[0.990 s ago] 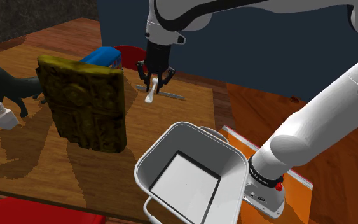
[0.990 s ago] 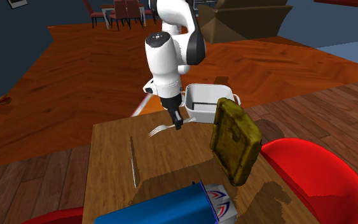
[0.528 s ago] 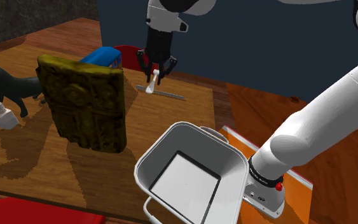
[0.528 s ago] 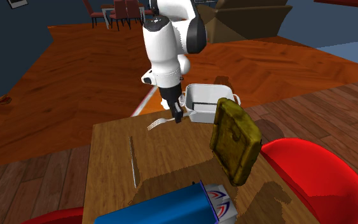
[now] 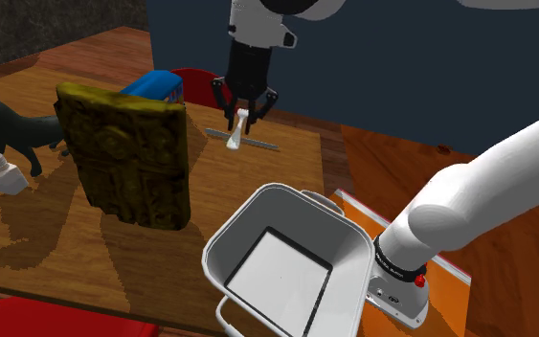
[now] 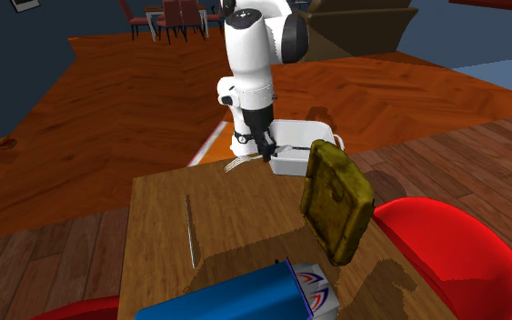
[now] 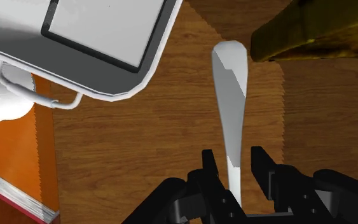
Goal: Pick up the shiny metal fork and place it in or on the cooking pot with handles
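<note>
- Above the wooden table [image 5: 47, 230], the fork [image 5: 237, 131] hangs in the air, well apart from the pot [image 5: 234, 239].
- The fork is smooth and pale grey. Its handle widens to a rounded end, and its tines point toward the second exterior view's left.
- The gripper [image 5: 242, 117] is black and its two fingers pinch the thin neck of the fork. In the wrist view the handle runs away from the fingers over the wood grain.
- The white arm rises from the stand at the shoulder view's lower right and goes out of the picture. It comes down again with the hand pointing nearly straight down.
- The pot is pale grey, rectangular with rounded corners, and has thin wire handles. It stands just beside the stand, and its flat light bottom lies bare.
- An olive-brown slab [image 5: 128, 158] with an embossed, rough face stands upright on the table, leaning a little.
- A thin grey rod [image 5: 258, 144] lies flat on the table beyond the gripper in the shoulder view.
- A blue box [image 5: 152, 88] shows behind the slab.
</note>
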Tool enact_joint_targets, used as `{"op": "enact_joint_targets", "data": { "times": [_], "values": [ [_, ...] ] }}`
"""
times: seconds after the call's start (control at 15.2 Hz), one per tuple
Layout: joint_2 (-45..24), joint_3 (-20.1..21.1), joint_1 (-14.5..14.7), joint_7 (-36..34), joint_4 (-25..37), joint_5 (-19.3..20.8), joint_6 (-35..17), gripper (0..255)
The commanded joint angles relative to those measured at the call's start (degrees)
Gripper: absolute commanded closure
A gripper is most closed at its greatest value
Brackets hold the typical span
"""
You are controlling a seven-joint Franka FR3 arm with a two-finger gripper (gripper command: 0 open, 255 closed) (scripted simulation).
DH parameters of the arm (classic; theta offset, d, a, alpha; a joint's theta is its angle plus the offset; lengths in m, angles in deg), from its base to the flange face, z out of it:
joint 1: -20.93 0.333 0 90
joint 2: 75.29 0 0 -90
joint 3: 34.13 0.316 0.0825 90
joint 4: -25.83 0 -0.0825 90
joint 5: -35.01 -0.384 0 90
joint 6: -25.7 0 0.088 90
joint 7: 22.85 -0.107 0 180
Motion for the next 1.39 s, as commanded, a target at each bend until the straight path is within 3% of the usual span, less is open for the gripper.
{"op": "enact_joint_targets", "data": {
  "times": [0.0,0.66,1.19,1.32],
  "values": [
    [4.7,0.1,1.1,-0.2,-4.0,-2.0,0.4,255],
    [23.2,2.9,9.2,-5.9,-17.4,-10.6,3.6,255],
    [35.8,7.0,17.4,-14.2,-23.4,-17.7,8.1,255],
    [36.6,7.6,18.1,-14.7,-24.3,-18.5,7.7,255]
  ]
}}
